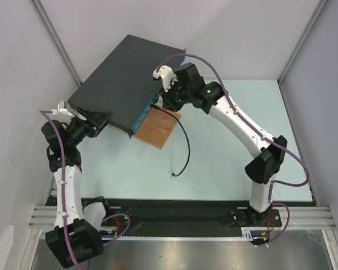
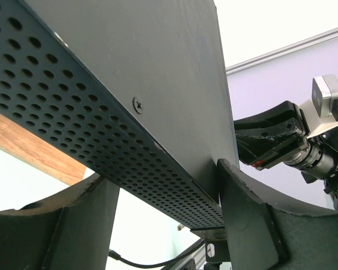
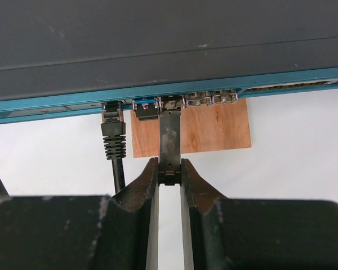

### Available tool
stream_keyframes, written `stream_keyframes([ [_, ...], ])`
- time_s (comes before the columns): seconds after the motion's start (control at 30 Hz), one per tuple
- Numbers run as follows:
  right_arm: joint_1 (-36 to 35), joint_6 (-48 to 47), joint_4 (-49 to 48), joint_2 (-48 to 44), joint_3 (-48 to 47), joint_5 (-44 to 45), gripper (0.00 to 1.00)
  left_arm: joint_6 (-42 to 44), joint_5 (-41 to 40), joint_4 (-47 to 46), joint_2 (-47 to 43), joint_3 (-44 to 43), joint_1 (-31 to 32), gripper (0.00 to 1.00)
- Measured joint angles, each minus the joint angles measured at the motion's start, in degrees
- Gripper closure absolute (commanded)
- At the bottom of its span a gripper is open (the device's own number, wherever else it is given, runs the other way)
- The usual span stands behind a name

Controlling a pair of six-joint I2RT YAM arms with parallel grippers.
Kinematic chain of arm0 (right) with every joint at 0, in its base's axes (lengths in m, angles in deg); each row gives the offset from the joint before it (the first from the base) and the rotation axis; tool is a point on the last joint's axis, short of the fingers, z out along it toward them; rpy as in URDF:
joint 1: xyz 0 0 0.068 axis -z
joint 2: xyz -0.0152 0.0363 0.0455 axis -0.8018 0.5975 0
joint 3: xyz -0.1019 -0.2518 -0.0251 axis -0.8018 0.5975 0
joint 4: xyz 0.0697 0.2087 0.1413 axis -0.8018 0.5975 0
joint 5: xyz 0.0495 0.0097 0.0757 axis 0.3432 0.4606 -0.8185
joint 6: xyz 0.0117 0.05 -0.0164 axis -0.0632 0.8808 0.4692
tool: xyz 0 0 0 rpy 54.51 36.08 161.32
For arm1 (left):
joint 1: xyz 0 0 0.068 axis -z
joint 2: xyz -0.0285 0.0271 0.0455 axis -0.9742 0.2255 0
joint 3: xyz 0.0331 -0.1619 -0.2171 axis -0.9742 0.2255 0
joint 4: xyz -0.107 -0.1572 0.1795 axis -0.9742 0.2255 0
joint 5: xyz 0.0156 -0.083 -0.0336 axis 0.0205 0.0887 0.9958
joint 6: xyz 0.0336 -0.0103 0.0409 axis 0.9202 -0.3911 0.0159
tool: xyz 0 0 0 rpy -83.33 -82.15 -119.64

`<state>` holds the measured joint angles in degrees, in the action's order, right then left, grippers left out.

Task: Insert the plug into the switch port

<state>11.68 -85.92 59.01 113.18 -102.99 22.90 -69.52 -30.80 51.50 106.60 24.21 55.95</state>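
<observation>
The switch lies at the back left, dark grey on top, with its teal front face turned towards the right arm. My right gripper is shut on a thin metal plug. The plug's tip is at a socket in the row on the teal face. In the top view this gripper sits against the front face. My left gripper clamps the switch's near left corner, one finger on the top face and one underneath. It also shows in the top view.
A black cable curls across the table, its plug seated in a port left of my plug. A brown wooden board lies under the switch's front corner. White walls stand close behind and to the left.
</observation>
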Motion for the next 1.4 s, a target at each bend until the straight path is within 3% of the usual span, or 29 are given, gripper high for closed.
stream_keyframes([
  [1.03, -0.66, -2.56, 5.16, 2.43, -6.4, 1.2, 1.0, 0.09, 0.02, 0.44, 0.04, -0.44, 0.0, 0.94],
  [1.4, 0.92, -5.75, 2.99, 2.32, -4.66, -3.76, 1.0, 0.7, 0.7, 1.86, 1.14, -1.53, 0.0, 0.96],
])
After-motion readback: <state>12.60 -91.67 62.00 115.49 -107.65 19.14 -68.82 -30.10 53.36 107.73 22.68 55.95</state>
